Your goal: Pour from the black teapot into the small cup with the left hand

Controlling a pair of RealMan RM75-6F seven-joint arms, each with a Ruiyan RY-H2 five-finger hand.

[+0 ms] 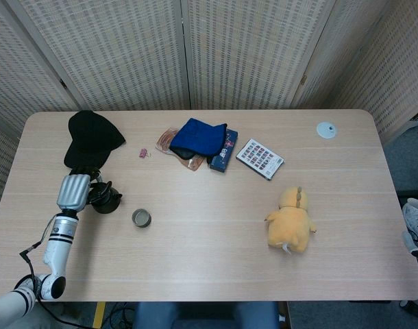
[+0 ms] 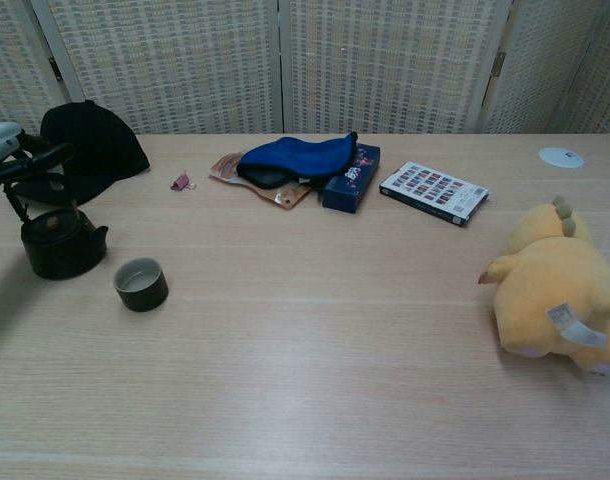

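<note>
The black teapot (image 1: 106, 201) (image 2: 60, 248) is near the table's left edge, its spout turned toward the small cup (image 1: 141, 218) (image 2: 141, 283), which stands upright a short way to its right. My left hand (image 1: 75, 191) (image 2: 20, 165) is over the teapot's left side, with its fingers open near the thin wire handle above the lid. The chest view cuts the hand off at the left frame edge. Whether the pot's base touches the table is unclear. My right hand appears in neither view.
A black cap (image 1: 91, 139) lies just behind the teapot. At the back middle are a pink clip (image 1: 143, 153), a blue cloth (image 1: 199, 137) over a dark box, and a patterned booklet (image 1: 260, 158). A yellow plush (image 1: 291, 221) sits right; a white disc (image 1: 326, 129) lies far right.
</note>
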